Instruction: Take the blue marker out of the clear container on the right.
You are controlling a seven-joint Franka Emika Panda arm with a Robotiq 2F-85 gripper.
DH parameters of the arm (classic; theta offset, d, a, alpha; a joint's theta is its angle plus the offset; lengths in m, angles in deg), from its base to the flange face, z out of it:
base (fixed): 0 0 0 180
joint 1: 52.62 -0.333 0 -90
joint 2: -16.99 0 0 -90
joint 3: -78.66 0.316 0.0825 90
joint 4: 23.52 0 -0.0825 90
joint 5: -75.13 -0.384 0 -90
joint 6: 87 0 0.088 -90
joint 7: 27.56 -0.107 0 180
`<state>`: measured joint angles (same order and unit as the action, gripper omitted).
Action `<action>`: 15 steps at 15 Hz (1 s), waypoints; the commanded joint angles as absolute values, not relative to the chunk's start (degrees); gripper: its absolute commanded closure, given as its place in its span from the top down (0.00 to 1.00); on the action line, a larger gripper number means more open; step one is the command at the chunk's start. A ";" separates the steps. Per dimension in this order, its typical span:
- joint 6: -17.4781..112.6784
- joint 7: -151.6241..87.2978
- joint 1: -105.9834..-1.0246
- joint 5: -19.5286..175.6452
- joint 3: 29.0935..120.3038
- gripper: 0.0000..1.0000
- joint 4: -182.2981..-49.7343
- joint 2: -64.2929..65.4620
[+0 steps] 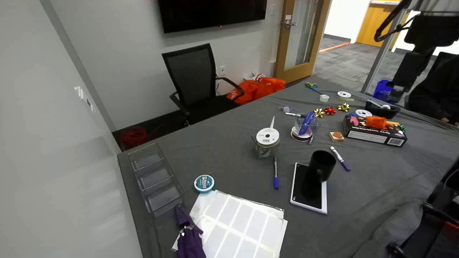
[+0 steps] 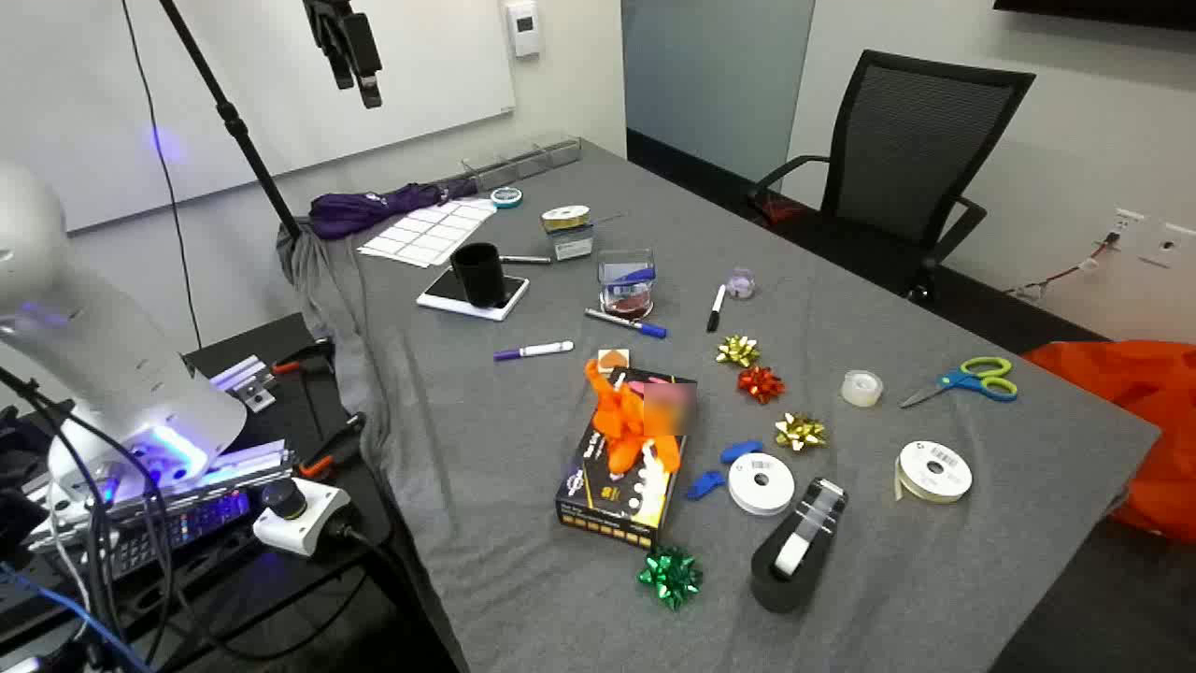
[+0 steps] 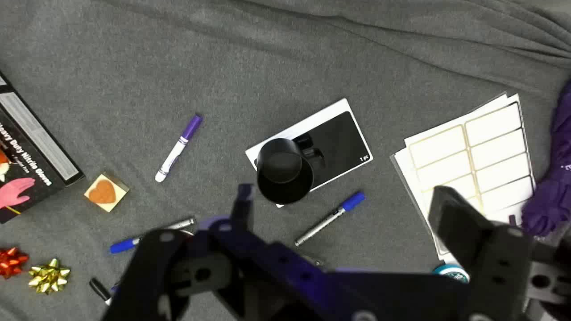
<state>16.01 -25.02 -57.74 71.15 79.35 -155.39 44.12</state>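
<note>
The clear container [image 1: 316,126] is a small see-through box with a red-edged ribbon spool by its base. It also shows in an exterior view [image 2: 613,265]. A blue marker [image 1: 307,122] leans inside it; its blue also shows in an exterior view [image 2: 636,277]. In the wrist view the container is mostly hidden behind a finger. My gripper [image 3: 345,194] is open and empty, high above the table, with its fingers wide apart over a loose silver marker with a blue cap [image 3: 328,220]. The gripper also shows at the upper left of an exterior view [image 2: 359,92].
Another silver marker with a blue cap [image 2: 624,323] lies beside the container. A second clear box [image 2: 572,245] bears a ribbon spool. A black mug [image 1: 322,165] stands on a black-and-white pack. A glove box [image 1: 374,132], purple marker [image 3: 178,149], bows and label sheets lie around.
</note>
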 commanded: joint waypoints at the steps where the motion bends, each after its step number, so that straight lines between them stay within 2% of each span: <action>1: 15.83 -24.82 -57.15 70.93 79.85 1.00 -155.24 44.08; 15: 16.17 -25.86 -57.03 70.85 80.12 1.00 -154.32 43.15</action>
